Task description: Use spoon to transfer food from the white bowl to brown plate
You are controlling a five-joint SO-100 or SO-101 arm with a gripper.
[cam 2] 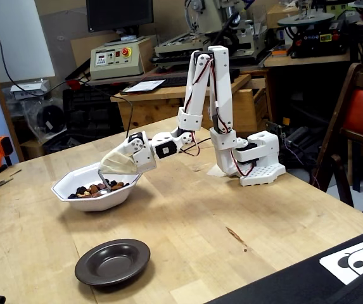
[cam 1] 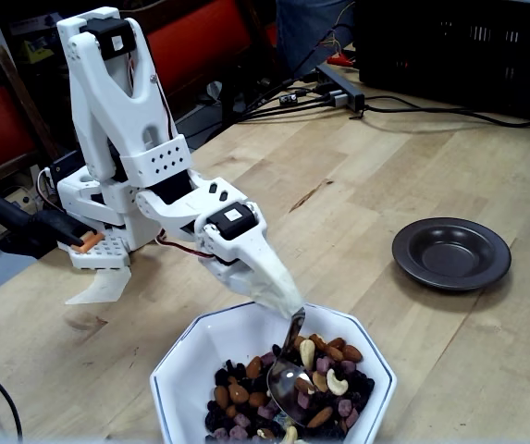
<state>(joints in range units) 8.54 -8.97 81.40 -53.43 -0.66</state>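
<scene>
Jaws of the white gripper (cam 1: 288,303), wrapped in beige tape, are closed on the handle of a shiny silver metal spoon (cam 1: 286,388). Its bowl dips into mixed almonds, cashews and dark fruit pieces (cam 1: 325,370) inside a large white octagonal bowl (cam 1: 189,370) at bottom centre. A small dark brown round plate (cam 1: 450,253) sits empty on the wooden surface (cam 1: 375,166), well apart at right.

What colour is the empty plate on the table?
Dark brown, nearly black plate; clearest in the fixed view closest to it.
</scene>
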